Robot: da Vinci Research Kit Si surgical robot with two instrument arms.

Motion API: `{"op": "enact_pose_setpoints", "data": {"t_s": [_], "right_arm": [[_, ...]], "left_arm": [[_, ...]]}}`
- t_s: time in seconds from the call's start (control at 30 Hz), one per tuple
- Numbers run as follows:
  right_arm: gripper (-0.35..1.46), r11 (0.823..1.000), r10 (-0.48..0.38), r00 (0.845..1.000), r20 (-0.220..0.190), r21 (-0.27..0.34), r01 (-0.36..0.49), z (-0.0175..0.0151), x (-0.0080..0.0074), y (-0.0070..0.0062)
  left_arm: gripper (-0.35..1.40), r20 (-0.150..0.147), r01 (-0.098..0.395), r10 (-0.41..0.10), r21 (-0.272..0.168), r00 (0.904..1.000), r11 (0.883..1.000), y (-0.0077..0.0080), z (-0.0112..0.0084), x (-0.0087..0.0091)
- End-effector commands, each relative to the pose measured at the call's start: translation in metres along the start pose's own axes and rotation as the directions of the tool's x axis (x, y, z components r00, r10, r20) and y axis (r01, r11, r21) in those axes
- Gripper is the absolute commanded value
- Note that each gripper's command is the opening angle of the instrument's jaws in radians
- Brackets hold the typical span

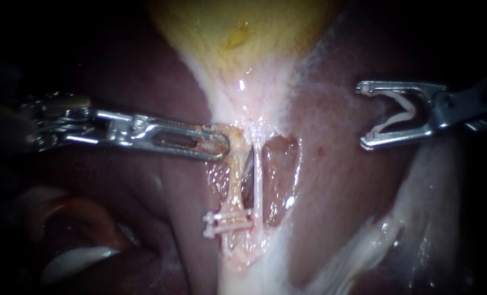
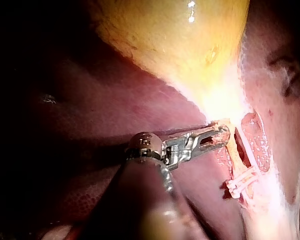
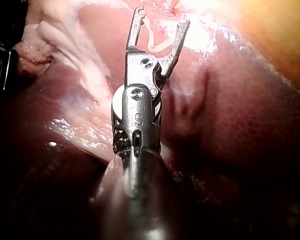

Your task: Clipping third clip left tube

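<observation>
1. The left instrument's point(image 1: 216, 146) jaws were closed on the upper end of the left tube point(image 1: 232, 188), drawing it taut at the middle of the liver point(image 1: 336, 180) bed.
2. The right instrument's point(image 1: 367, 113) jaws stood spread, both cradling a loaded clip point(image 1: 408, 112), well apart from the tube, over the liver's right side.
3. Advised: seat it squarely across the tube, above the two clips point(image 1: 227, 224).
4. The tube was yellowish, stringy and wet; the clips white and smooth; the jaws polished metal.

Dark red-brown liver point(image 1: 352, 164) fills the surroundings, its wet surface catching small bright glints. The light falls strongest at the centre, and the endoscope view's edges sink into blackness.
</observation>
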Motion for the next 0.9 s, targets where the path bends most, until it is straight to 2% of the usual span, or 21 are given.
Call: {"op": "enact_pose_setpoints", "data": {"t_s": [0.03, 0.17, 0.3, 0.47, 0.6, 0.77, 0.9], "right_arm": [[0.5, 1.0, 0.0, 1.0, 0.0, 0.0, 0.0, 0.0, 0.0, 0.0], [0.5, 1.0, 0.0, 1.0, 0.0, 0.0, 0.0, 0.0, 0.0, 0.0], [0.5, 1.0, 0.0, 1.0, 0.0, 0.0, 0.0, 0.0, 0.0, 0.0], [0.5, 1.0, 0.0, 1.0, 0.0, 0.0, 0.0, 0.0001, 0.0001, 0.0], [0.5, 1.0, 0.001, 1.0, 0.0, -0.001, -0.001, 0.0003, 0.0002, -0.0001], [0.5, 1.0, -0.001, 1.0, 0.004, -0.003, 0.001, 0.001, 0.0003, -0.0005], [0.5, 1.0, -0.014, 0.998, 0.053, 0.008, 0.014, 0.0028, 0.0002, -0.0012]], "left_arm": [[-0.35, -0.001, 0.0, 0.0, 0.0, 1.0, 1.0, 0.0, -0.0002, 0.0], [-0.35, -0.005, 0.002, -0.002, 0.006, 1.0, 1.0, -0.0007, -0.0017, -0.0001], [-0.35, -0.012, 0.01, -0.01, 0.014, 0.9999, 1.0, -0.0022, -0.0037, -0.0008], [-0.35, 0.006, 0.028, -0.028, 0.019, 0.9996, 0.999, -0.0043, -0.0057, -0.0019], [-0.35, 0.011, 0.019, -0.02, 0.02, 0.9997, 1.0, -0.0051, -0.0063, -0.0021], [-0.35, 0.011, 0.018, -0.018, 0.02, 0.9998, 1.0, -0.005, -0.0062, -0.002], [-0.35, 0.011, 0.018, -0.018, 0.02, 0.9998, 1.0, -0.0049, -0.0062, -0.002]]}}
